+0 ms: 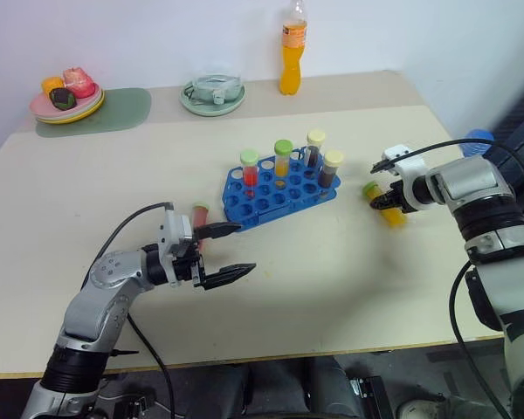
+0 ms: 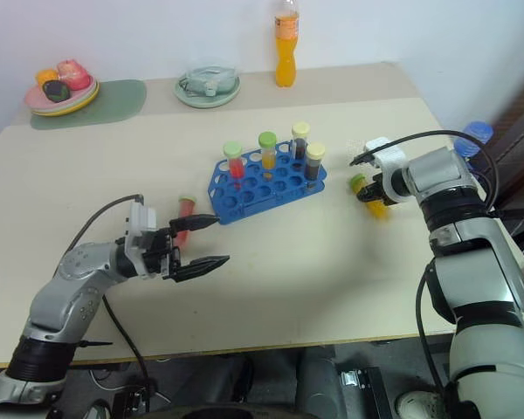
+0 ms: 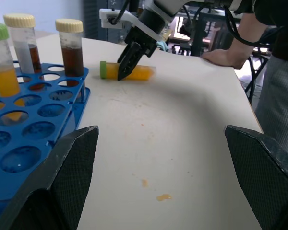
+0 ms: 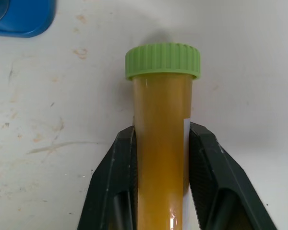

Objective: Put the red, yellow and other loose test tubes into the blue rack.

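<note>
The blue rack [image 1: 271,199] stands mid-table and holds a red tube, a yellow tube and two dark brown tubes, all upright. A loose yellow-orange tube [image 1: 391,214] with a green cap lies on the table to the right of the rack. My right gripper [image 1: 382,202] is shut on its body, with a finger [image 4: 120,167] pressed against each side of the yellow-orange tube [image 4: 162,105]. A loose red tube [image 1: 199,213] lies just left of the rack. My left gripper [image 1: 243,249] hovers open beside it and holds nothing.
An orange drink bottle [image 1: 292,52] stands at the far edge. Near it are a green dish [image 1: 212,94] and a plate of food [image 1: 67,103] on a green mat. A blue cup [image 1: 477,137] sits off the right edge. A person's hand [image 3: 225,55] rests on the table.
</note>
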